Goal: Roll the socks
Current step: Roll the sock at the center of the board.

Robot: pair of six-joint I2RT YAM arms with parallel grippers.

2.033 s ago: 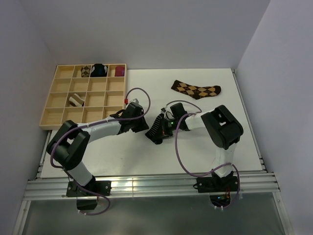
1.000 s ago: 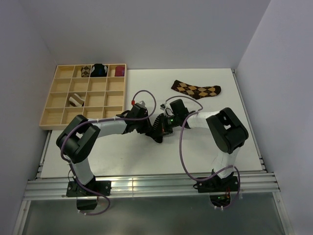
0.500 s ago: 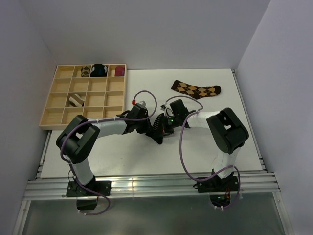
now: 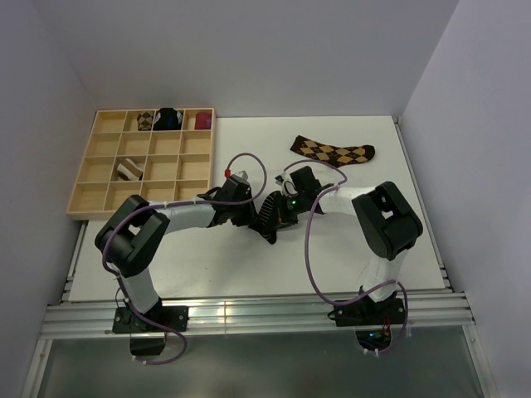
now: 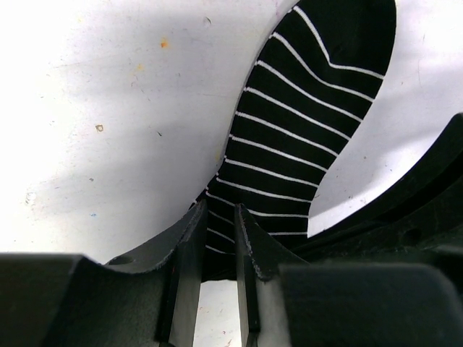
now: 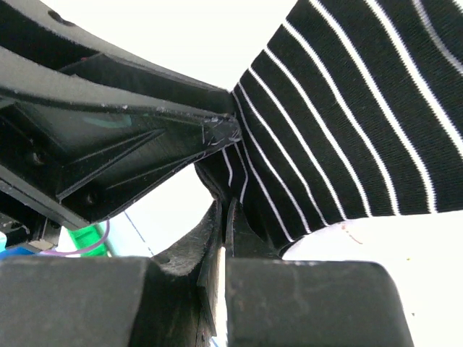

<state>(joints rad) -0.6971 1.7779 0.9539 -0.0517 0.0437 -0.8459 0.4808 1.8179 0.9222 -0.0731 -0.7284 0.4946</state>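
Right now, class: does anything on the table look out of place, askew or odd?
The argyle sock lies flat and unrolled at the far side of the table, outside the tray. The black striped sock is bunched at one end, pinched by the left gripper and right gripper. Nothing looks spilled or damaged.

The left arm (image 4: 178,217) and right arm (image 4: 382,217) had white tubular links, bulky black joint housings and looping purple cables (image 4: 309,249). The left gripper (image 5: 221,211) and right gripper (image 6: 223,210) were matte black plastic.
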